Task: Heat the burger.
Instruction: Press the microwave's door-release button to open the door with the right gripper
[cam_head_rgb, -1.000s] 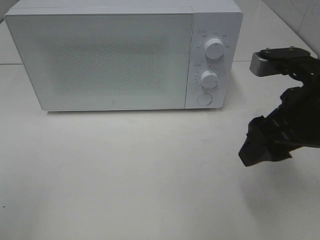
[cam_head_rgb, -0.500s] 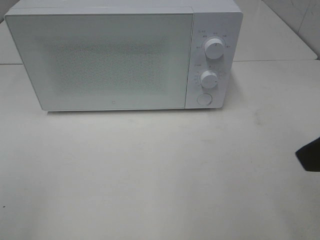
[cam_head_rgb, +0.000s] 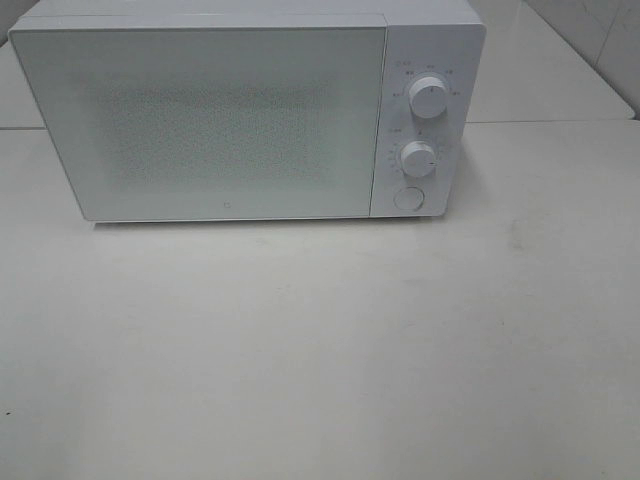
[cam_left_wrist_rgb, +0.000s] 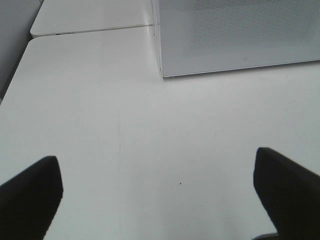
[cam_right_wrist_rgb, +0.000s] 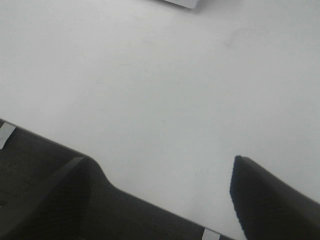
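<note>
Withdrawal of the right arm is recorded: a second ago it was seen at the right edge of the high view, beside the control panel, and now it is gone from that view. Microwave (cam_head_rgb: 250, 110), one, is set at the back of the tabletop (cam_head_rgb: 300, 350). Door (cam_head_rgb: 200, 120), one, is shut. Knobs, two: upper (cam_head_rgb: 428, 97) and lower (cam_head_rgb: 418, 159). Round button (cam_head_rgb: 407, 198), one, is placed below them. Left tool (cam_left_wrist_rgb: 155, 167), one, is spread wide over bare tabletop, with nothing held. Right tool (cam_right_wrist_rgb: 160, 165), one, is likewise spread and empty. Burger: none is seen in any view. It is judged to be shut inside the microwave, though nothing can be made out through the speckled door. Loading and setting are therefore judged likely done.
</note>
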